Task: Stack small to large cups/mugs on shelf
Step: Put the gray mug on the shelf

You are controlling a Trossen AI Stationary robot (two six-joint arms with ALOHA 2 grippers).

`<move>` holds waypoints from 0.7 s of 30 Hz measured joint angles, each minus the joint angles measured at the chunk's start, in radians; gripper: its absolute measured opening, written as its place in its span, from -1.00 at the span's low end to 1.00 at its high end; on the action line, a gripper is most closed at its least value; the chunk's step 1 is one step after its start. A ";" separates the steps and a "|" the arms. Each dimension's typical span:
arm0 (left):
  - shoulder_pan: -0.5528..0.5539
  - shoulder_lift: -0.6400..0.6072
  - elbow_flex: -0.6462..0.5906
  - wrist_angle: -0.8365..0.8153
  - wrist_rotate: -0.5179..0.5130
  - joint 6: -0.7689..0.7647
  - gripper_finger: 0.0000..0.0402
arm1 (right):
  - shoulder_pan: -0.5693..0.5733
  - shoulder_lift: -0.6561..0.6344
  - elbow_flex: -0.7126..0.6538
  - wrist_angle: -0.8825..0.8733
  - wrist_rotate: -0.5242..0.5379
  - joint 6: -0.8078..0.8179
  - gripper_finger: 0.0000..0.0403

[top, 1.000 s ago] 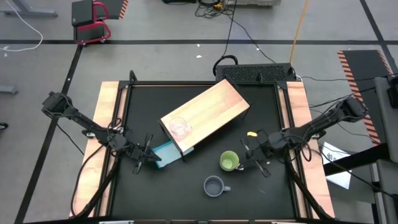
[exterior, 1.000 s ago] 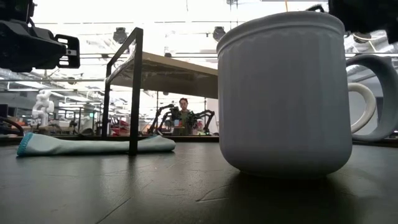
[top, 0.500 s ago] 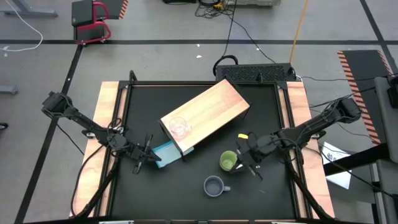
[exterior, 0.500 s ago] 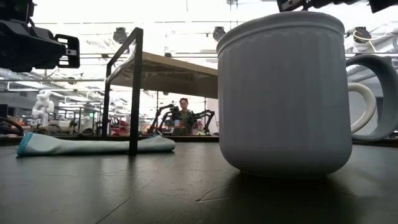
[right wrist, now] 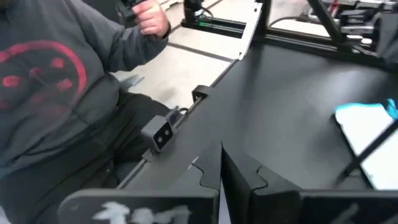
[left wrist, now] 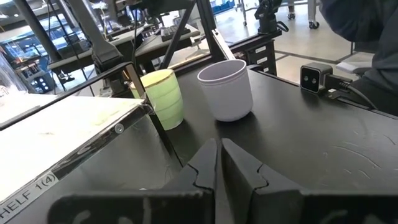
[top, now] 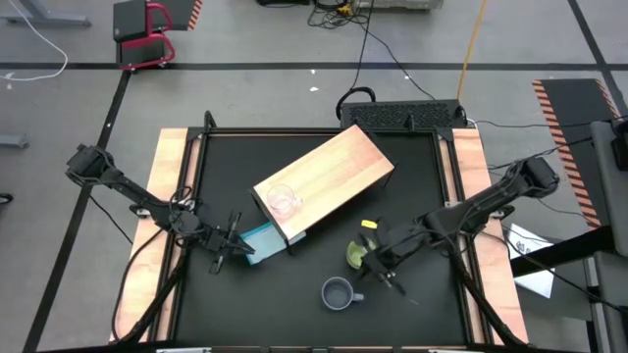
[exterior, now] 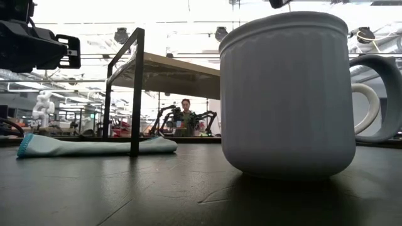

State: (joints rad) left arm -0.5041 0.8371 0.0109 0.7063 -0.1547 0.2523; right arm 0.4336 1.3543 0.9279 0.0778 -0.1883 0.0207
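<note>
The light-wood shelf (top: pixel 324 184) lies slantwise mid-table, and the small clear glass cup (top: pixel 283 202) stands on its top near the near-left end. On the table to its right stands the light-green mug (top: pixel 354 255), which also shows in the left wrist view (left wrist: pixel 160 96). Nearer the front edge is the grey-blue mug (top: pixel 339 292) (left wrist: pixel 227 90). My right gripper (top: pixel 373 257) is shut and hovers over the green mug's right side, holding nothing. My left gripper (top: pixel 234 252) (left wrist: pixel 219 163) is shut beside the shelf's near-left end, above the table.
A flat light-blue cloth (top: pixel 260 238) lies on the table under the shelf's near-left end, between my left gripper and the shelf. A small camera (right wrist: pixel 163 134) sits at the table's front edge, and a person in a grey top sits beyond it. Bare black table lies along the front left.
My right gripper, still shut, has gone toward the table's left edge and up. It has come from right of the green mug to over it and has risen out of the low view's top. The mugs, the glass cup and the shelf have stayed put.
</note>
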 joint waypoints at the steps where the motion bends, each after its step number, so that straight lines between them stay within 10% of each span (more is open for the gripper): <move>1: 0.000 0.000 0.000 0.000 0.000 -0.002 -0.87 | 0.008 0.015 0.021 -0.015 0.000 -0.004 -1.00; 21: 0.000 0.000 0.000 0.000 0.000 -0.012 -0.87 | -0.041 0.169 0.209 -0.226 0.004 0.035 -1.00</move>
State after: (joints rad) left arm -0.5037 0.8371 0.0109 0.7063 -0.1551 0.2401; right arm 0.3926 1.5234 1.1370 -0.1478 -0.1846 0.0555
